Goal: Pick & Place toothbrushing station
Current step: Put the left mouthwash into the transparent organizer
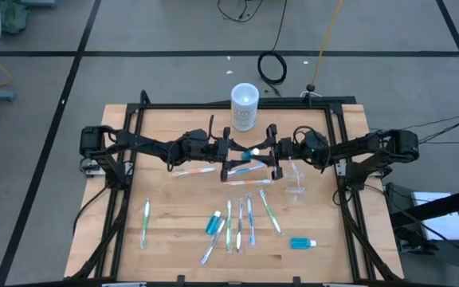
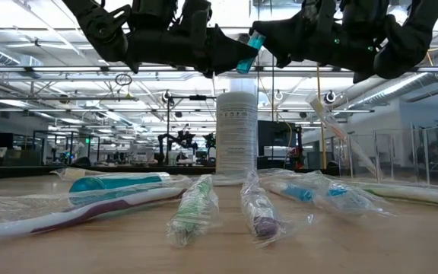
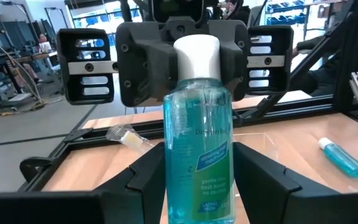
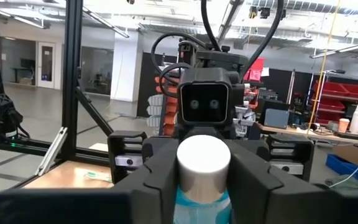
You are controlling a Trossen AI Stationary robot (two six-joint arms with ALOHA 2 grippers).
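A small teal bottle with a white cap (image 3: 199, 155) hangs in the air over the table's middle (image 1: 255, 151), between my two grippers, which face each other. My left gripper (image 1: 241, 153) is shut on its body. My right gripper (image 1: 268, 151) is shut at its cap end. The low view shows the bottle (image 2: 248, 55) high above the table. Several wrapped toothbrushes (image 1: 249, 217) and two more teal tubes (image 1: 213, 224) (image 1: 302, 242) lie flat on the wooden table. The clear cup (image 1: 296, 180) sits to the right of the middle. My left gripper pinches the bottle's teal body (image 3: 178, 186) between its two fingers, coming level from the table's left and lying along the bottle. The bottle is lifted clear, its cap toward the right arm. My right gripper has its two fingers on either side of the white cap (image 4: 204, 163), coming level from the table's right.
A tall frosted container with a white lid (image 1: 245, 105) stands at the table's far edge, just behind the grippers, and also shows in the low view (image 2: 236, 133). Two toothbrushes (image 1: 244, 167) lie under the grippers. A black frame (image 1: 337, 171) borders the table.
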